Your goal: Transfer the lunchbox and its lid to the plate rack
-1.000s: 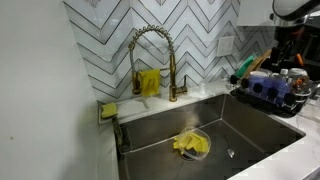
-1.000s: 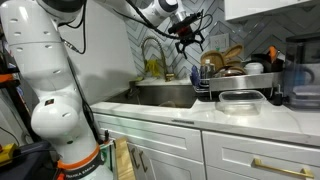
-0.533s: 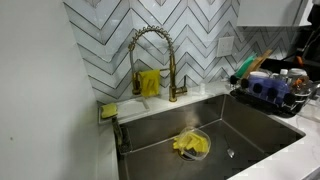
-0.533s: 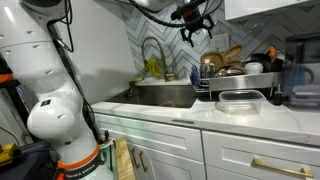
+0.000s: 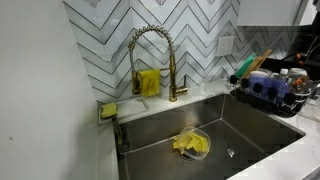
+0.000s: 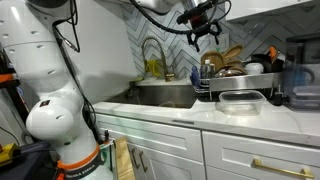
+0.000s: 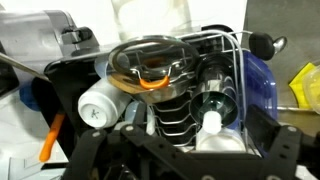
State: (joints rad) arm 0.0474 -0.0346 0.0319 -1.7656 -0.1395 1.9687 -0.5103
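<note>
Gripper: the gripper (image 6: 205,24) hangs released and holds nothing; in an exterior view its fingers are spread wide in the air under the upper cabinet.
Gripper in wrist view: the dark fingers (image 7: 282,152) frame the bottom of the picture, well apart, with only the rack's contents between them.
Plate rack: the plate rack (image 6: 232,82) stands directly below the gripper on the counter, and it is full of dishes.
Lunchbox: the lunchbox (image 7: 258,80) shows as a bluish-purple translucent piece in the rack, below the gripper and off to its sink side. It stands at the rack's end nearest the basin (image 5: 268,88). I cannot tell box from lid.
Metal bowl: a metal bowl (image 7: 150,58) lies in the rack below the gripper, on the side away from the lunchbox.
White cup: a white cup (image 7: 98,108) lies just beside the bowl, further from the lunchbox.
Utensils: green and wooden handles (image 5: 247,67) stick up from the rack, below the gripper.
Clear container: a clear plastic container sits on the counter below the gripper, in front of the rack.
Sink: the sink (image 5: 255,125) lies below and well to the side of the gripper, beyond the lunchbox.
Yellow cloth: a yellow cloth (image 5: 190,145) rests in the sink, well apart from the gripper.
Faucet: a brass faucet (image 5: 152,55) rises at the back of the sink, far from the gripper.
</note>
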